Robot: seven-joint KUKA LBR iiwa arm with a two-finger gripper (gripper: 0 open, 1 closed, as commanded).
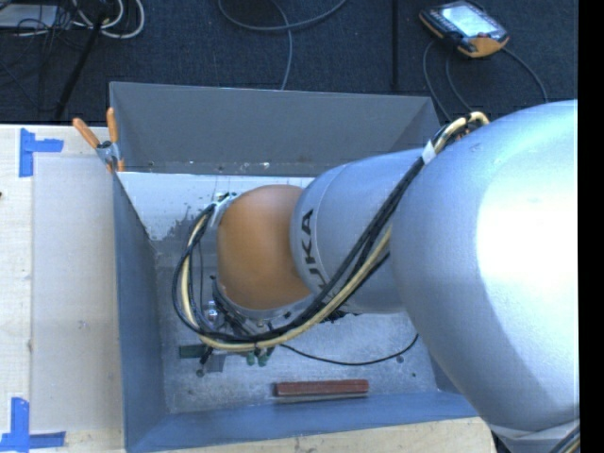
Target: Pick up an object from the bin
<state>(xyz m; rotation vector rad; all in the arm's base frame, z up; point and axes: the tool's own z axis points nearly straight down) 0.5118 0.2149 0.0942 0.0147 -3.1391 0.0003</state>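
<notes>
The gripper [229,345] is lowered into the left half of the grey bin [142,347], largely hidden beneath the orange wrist cover [257,248] and looped cables [193,281]. Whether it is open or closed cannot be told. A small dark green piece [192,352] is seen just left of it on the bin floor. A reddish-brown flat bar [321,388] is laid near the front wall, its long axis running left to right, parallel to that wall and apart from the gripper.
</notes>
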